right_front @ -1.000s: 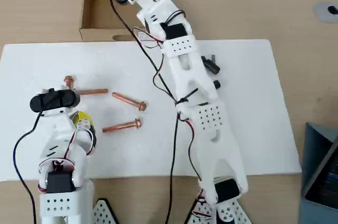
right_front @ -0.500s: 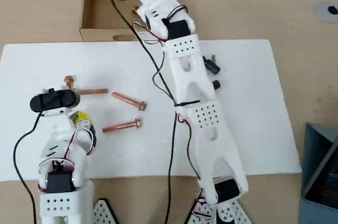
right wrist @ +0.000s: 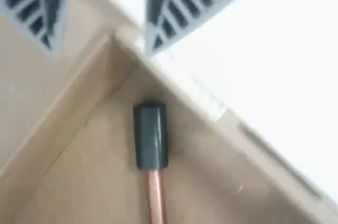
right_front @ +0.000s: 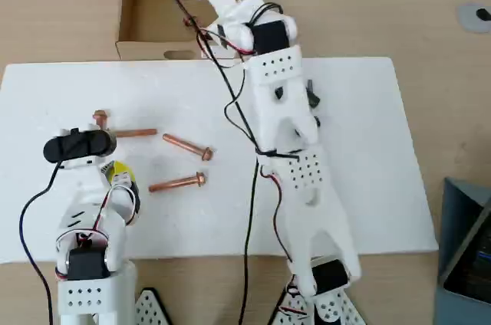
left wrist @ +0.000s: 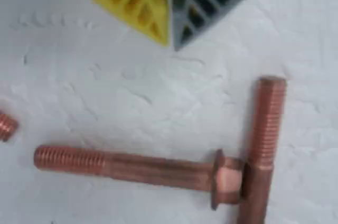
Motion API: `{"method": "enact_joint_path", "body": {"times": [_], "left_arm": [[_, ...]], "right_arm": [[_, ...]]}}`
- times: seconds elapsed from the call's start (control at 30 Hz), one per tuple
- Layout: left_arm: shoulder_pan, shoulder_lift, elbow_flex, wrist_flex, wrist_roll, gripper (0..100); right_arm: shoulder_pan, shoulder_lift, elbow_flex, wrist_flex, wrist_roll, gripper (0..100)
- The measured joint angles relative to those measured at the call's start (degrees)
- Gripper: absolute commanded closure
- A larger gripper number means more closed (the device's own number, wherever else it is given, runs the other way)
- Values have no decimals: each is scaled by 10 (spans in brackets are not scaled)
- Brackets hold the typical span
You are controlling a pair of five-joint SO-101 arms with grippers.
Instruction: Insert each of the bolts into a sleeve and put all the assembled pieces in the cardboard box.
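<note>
R tool [right wrist: 100, 44] hangs w/ jaws wide apart, nothing between them, over an inner corner of the cardboard box [right_front: 146, 14]. The box sits at the desk [right_front: 61, 26] edge opposite the arm bases, left of mid. In that corner lies one assembled piece: black sleeve [right wrist: 150, 137] on a copper bolt [right wrist: 155, 200]. L tool [left wrist: 170, 36] is pinched closed, yellow & grey tips touching, empty, just over the white sheet [right_front: 368, 187] toward the desk's left edge. On the sheet a long bolt [left wrist: 132, 166] lies w/ its head against the shank of a second bolt [left wrist: 261, 139]. A third bolt [right_front: 186, 146] & fourth bolt [right_front: 176, 182] lie apart nearer the sheet's middle
</note>
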Motion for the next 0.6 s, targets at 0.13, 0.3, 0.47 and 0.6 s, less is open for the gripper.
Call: {"method": "enact_joint_path", "body": {"times": [0.13, 0.3, 0.47, 0.6], "left_arm": [[0, 0, 0, 0, 0, 997], [0, 0, 0, 0, 0, 997], [0, 0, 0, 0, 0, 997], [0, 0, 0, 0, 0, 997]], "right_arm": [[0, -43, 0, 75, -3, 870], [1, -92, 0, 156, -3, 869], [25, -142, 15, 161, 19, 871], [39, -192, 112, 162, 29, 870]]}}
